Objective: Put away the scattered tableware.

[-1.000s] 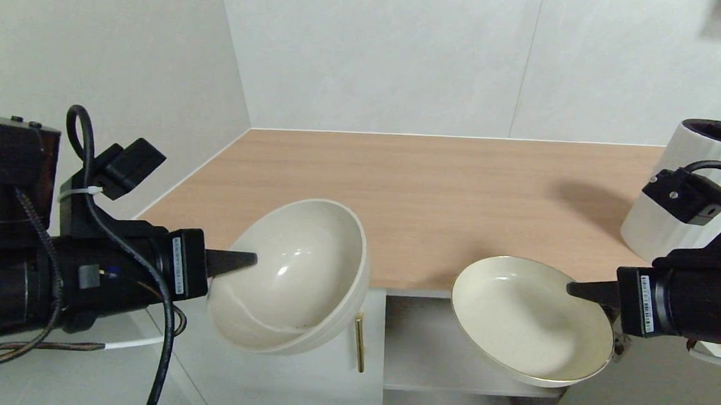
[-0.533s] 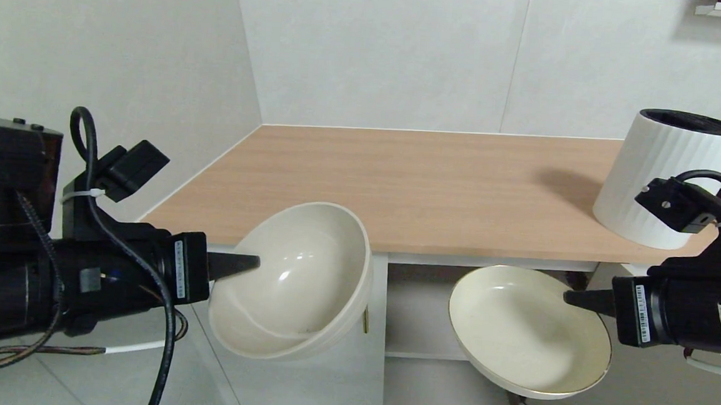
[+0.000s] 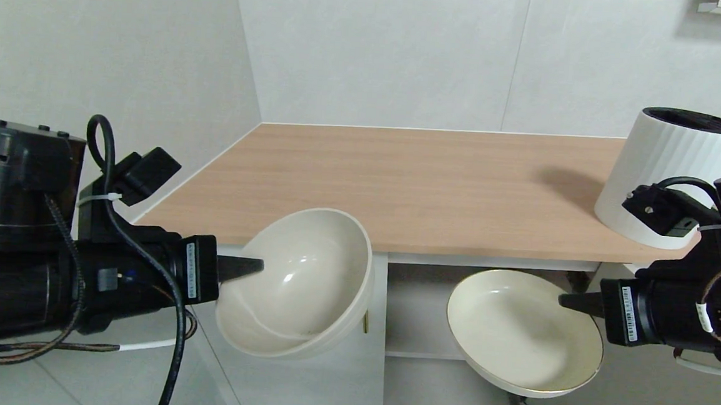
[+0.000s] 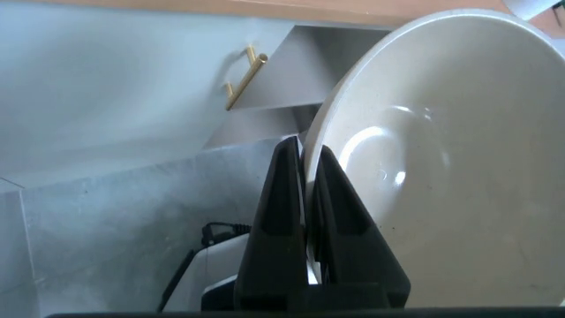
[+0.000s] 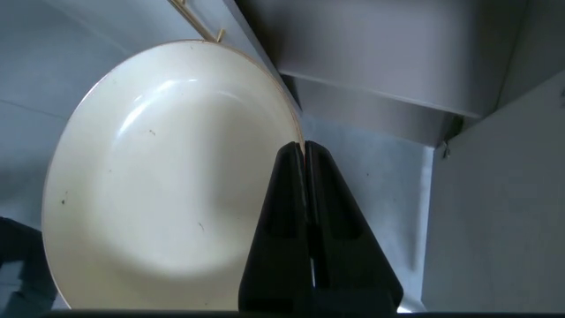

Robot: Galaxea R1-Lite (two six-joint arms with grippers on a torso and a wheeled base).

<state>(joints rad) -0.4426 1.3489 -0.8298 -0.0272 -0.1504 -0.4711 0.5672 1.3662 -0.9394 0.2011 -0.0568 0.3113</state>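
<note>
Cream bowl [image 3: 305,287] hangs tilted before the front edge of the wooden counter [image 3: 411,187], rim pinched in the left gripper [image 3: 260,264], while the right gripper [image 3: 561,299] clamps the rim of the plate [image 3: 515,328] before the open cabinet [image 3: 414,340].

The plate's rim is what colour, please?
Gold edging on the plate; best in head view.

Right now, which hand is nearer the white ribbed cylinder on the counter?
Right. The right hand, clamped on the plate, sits below and just in front of the white cylinder; the left hand, gripping the bowl, is at the counter end opposite.
</note>
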